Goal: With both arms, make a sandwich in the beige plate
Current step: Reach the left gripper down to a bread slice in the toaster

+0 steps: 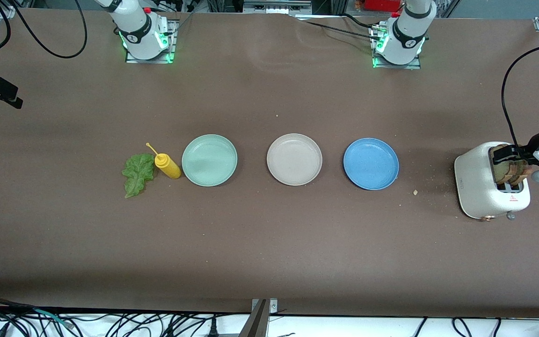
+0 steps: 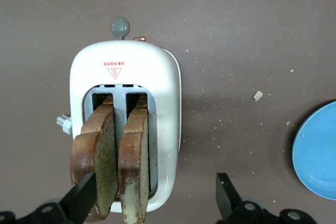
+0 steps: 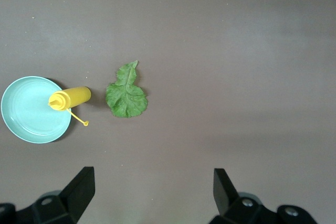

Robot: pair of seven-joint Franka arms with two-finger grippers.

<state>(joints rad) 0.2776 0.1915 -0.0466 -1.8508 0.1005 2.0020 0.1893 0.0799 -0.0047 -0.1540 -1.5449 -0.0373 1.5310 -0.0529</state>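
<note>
Presently we list the round, shallow, matte beige plate as bare, standing between the mint-green plate and the blue plate; by our reckoning the sandwich is not yet begun.

Item: two brown toast slices with darker crusts, upright in the slots of the white two-slot toaster at the left arm's end of the table.

Item: one crinkly green lettuce leaf, flat on the brown table toward the right arm's end, just beside the yellow squeeze bottle, which stands beside the green plate's rim.

Remaining, as we judge it: both slices and the leaf must reach the beige plate.

Left gripper: over the toaster, fingers spread wide, straddling the slices; we cannot tell whether one finger touches the outer slice. Nothing is gripped.

Right gripper: high over the table near the leaf, fingers spread wide, holding nothing.
</note>
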